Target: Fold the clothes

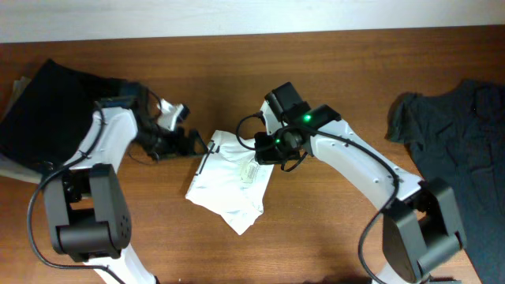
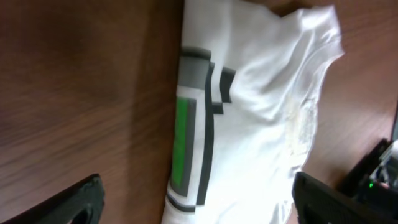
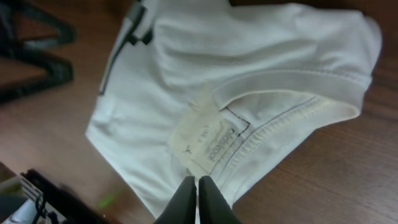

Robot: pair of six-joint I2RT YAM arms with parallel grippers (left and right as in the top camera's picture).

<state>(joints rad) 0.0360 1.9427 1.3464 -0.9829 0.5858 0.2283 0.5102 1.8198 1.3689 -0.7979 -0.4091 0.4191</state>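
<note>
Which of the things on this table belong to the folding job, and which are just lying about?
For the job: white T-shirt at centre; black garment, far left; dark grey shirt, right edge; left end effector, open; right end effector, shut.
Lying about: a pale scrap beside the black garment, too hidden to identify.

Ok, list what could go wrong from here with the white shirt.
1. The right fingers are shut by the label; pulling may drag the shirt and undo its fold.
2. The left fingers stand open near the shirt's printed edge; closing there could bunch it.
</note>
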